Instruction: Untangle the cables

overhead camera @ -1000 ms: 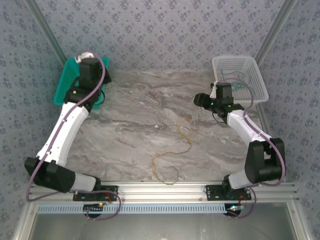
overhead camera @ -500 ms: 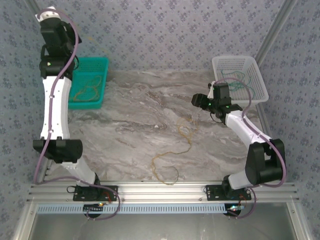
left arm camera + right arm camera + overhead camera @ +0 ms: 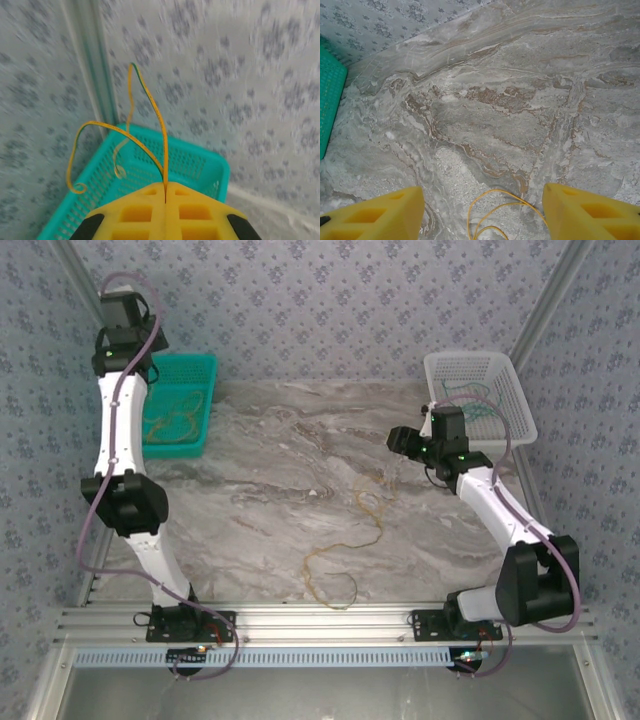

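Left wrist view: the left claw (image 3: 165, 192) has its yellow fingers pressed together on a thin orange cable (image 3: 163, 135). The cable rises from between the tips, loops, and curls off to the claw's left. Beyond and below the claw sits the teal basket (image 3: 195, 162), against the patterned wall. From the top view, more orange-tan cables (image 3: 168, 425) lie inside that basket, under the raised claw. The right claw (image 3: 482, 200) hangs over the grey marbled bench (image 3: 520, 100) with its fingers well apart, gripping nothing. A loose orange strand (image 3: 502, 192) lies on the bench just below the gap between them. Behind the right claw, the white basket (image 3: 462, 355) holds dark green cables (image 3: 470, 408).
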